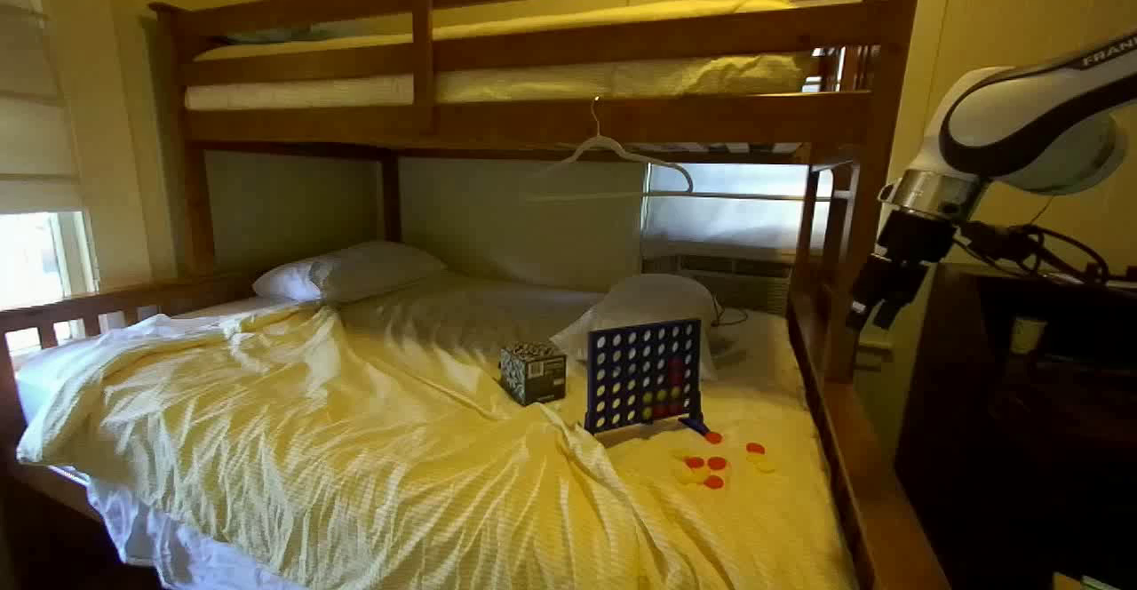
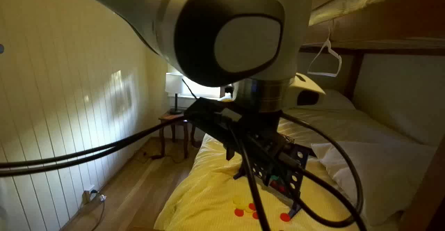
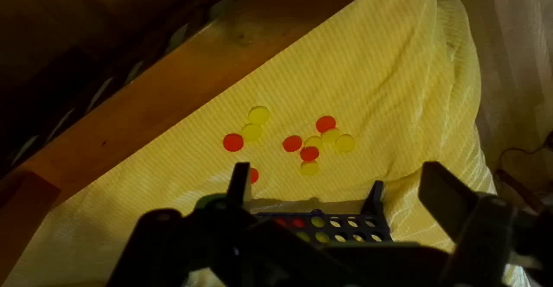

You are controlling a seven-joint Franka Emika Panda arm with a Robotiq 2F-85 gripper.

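High over the bed's corner, my gripper (image 3: pixel 337 166) stands open in the wrist view, its fingers wide apart and nothing between them. In an exterior view the gripper (image 1: pixel 873 313) hangs tilted downward beside the bed post, well above the game pieces. A dark blue upright game grid (image 1: pixel 643 377) stands on the yellow bedding, with a few red and yellow discs in its slots. Several loose red discs (image 3: pixel 233 142) and yellow discs (image 3: pixel 344 143) lie on the cover in front of it. One finger (image 3: pixel 239 183) partly covers a red disc; the gripper's body hides much of the grid.
A patterned box (image 1: pixel 533 373) sits beside the grid, near a pillow (image 1: pixel 657 301). The wooden bed rail (image 1: pixel 875 483) runs along the near edge. From the upper bunk hangs a white hanger (image 1: pixel 600 141). Black cables (image 2: pixel 333 175) loop from the arm. A dark cabinet (image 1: pixel 968 377) stands below it.
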